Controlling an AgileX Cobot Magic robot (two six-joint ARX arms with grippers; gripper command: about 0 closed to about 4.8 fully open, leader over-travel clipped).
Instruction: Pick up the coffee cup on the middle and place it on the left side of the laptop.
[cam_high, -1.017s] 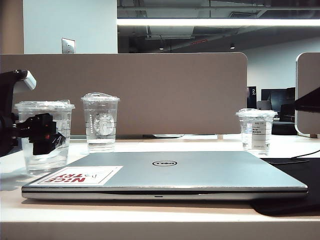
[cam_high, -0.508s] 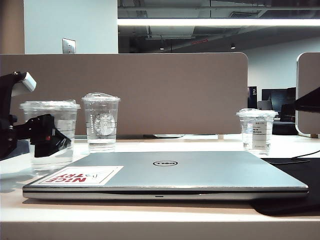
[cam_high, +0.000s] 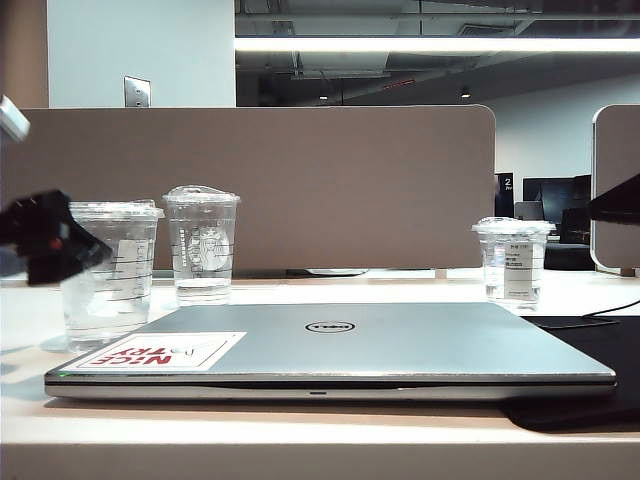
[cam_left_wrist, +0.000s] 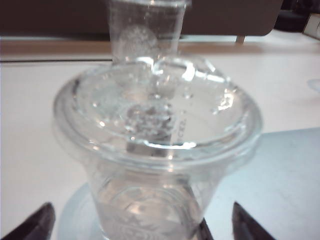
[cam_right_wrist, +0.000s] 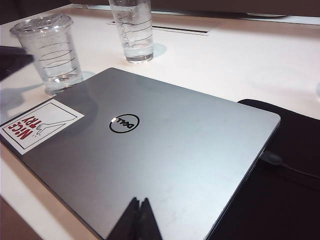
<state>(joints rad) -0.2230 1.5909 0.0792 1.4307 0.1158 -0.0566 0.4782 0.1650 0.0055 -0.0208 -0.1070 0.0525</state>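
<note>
Exterior view shows your coffee cup (cam_high: 108, 270) standing on the desk (cam_high: 300, 432) left of the laptop (cam_high: 330, 350); left hand (cam_high: 45, 238) released beside it, right hand (cam_right_wrist: 136, 205) clenched above the laptop. Next, clear away.

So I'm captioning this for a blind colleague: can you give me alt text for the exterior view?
A closed silver laptop with a red-and-white sticker fills the foreground of a pale desk. At its left corner stands the coffee cup, the left end effector blurred beside it and apart. A domed-lid cup stands behind, and a small cup far right.
</note>
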